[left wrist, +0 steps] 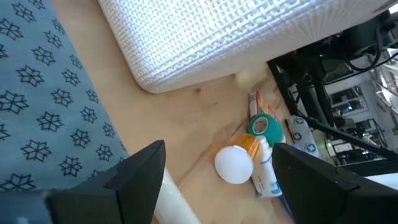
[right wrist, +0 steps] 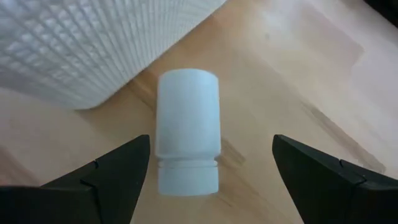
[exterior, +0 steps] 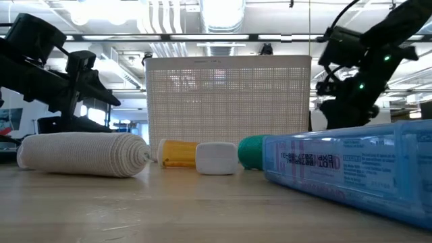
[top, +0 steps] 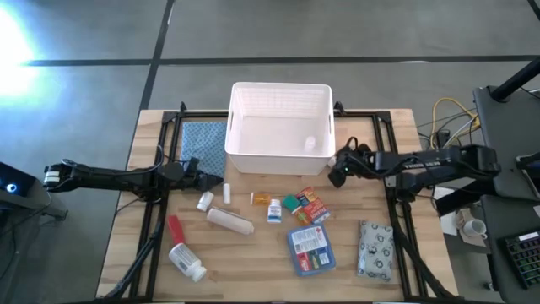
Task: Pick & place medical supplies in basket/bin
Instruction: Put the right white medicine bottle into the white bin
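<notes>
The wooden table (top: 253, 253) carries everything, with bare wood along its near edge and in the strip between the arms and the supplies. The white slotted basket (top: 279, 127) sits at the far middle edge, its rim open from above, one small white item lying inside near its right wall. A blue patterned cloth (top: 202, 139) lies just left of the basket, with a strip of bare wood between them.

The supplies lie in a loose band nearer the front. The flat blue pack (top: 310, 249) lies right of centre, the grey-white patterned pouch (top: 376, 249) beside it near the right edge. The white gauze roll (top: 230, 220) lies left of centre, with a white pill bottle (top: 186, 262) and red tube (top: 175, 226) toward the left front corner. Small coloured boxes (top: 309, 205) and an orange vial (top: 261, 198) cluster in the middle.

The left gripper (top: 205, 180) hovers low beside the cloth, fingers spread and holding nothing; a small white tube (top: 205, 201) lies just in front of it.

The right gripper (top: 336, 171) hangs by the basket's near right corner, fingers wide apart. A white cylindrical bottle (right wrist: 187, 132) lies on the wood between them, untouched, just beside the basket wall.
</notes>
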Robot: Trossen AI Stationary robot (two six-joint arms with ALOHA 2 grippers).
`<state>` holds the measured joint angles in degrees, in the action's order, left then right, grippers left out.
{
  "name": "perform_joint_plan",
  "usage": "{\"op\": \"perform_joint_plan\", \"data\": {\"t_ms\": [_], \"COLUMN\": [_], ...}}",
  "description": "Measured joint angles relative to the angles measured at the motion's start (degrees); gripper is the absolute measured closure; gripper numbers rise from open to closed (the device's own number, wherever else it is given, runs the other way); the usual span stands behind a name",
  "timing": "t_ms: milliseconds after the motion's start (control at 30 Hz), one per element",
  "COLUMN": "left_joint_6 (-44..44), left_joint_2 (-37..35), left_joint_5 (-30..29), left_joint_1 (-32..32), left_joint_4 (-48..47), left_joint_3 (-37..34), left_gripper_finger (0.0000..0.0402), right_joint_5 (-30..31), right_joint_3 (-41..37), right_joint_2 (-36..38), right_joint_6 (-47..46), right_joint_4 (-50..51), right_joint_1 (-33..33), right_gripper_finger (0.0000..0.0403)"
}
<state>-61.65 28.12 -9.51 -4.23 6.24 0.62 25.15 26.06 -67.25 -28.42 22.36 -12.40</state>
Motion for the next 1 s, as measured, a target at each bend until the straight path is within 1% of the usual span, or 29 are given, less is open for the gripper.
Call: {"op": "perform_joint_plan", "data": {"t_ms": [100,233,300,400,500,633,867,900,1000], "left_joint_6": [0.0,0.0,0.0,0.0,0.0,0.0,0.0,0.0,0.0], "left_joint_2": [0.0,0.0,0.0,0.0,0.0,0.0,0.0,0.0,0.0], "left_joint_5": [0.0,0.0,0.0,0.0,0.1,0.1,0.1,0.1,0.1], "left_joint_1": [0.0,0.0,0.0,0.0,0.0,0.0,0.0,0.0,0.0], "left_joint_4": [0.0,0.0,0.0,0.0,0.0,0.0,0.0,0.0,0.0], "left_joint_3": [0.0,0.0,0.0,0.0,0.0,0.0,0.0,0.0,0.0], "left_gripper_finger": [0.0128,0.0128,0.0128,0.0128,0.0128,0.0128,0.0128,0.0128,0.0128], "right_joint_5": [-2.3,-3.3,-3.6,-5.9,-6.6,-7.0,-8.9,-9.7,-12.5], "right_joint_3": [-0.1,-0.1,-0.1,0.0,0.2,0.0,-0.2,-0.2,0.2], "right_joint_2": [-2.5,-6.8,-9.2,-12.1,-13.7,-13.2,-10.1,-9.7,-8.3], "right_joint_6": [5.4,8.8,9.0,8.6,5.5,3.5,2.2,1.5,-1.5], "right_joint_4": [-4.4,-9.9,-10.6,-11.0,-11.0,-11.2,-9.7,-8.9,-5.4], "right_joint_1": [-1.7,-3.1,-3.4,-3.7,-3.7,-3.7,-3.6,-3.6,-3.4], "right_gripper_finger": [0.0074,0.0074,0.0074,0.0074,0.0082,0.0122,0.0231,0.0241,0.0242]}}
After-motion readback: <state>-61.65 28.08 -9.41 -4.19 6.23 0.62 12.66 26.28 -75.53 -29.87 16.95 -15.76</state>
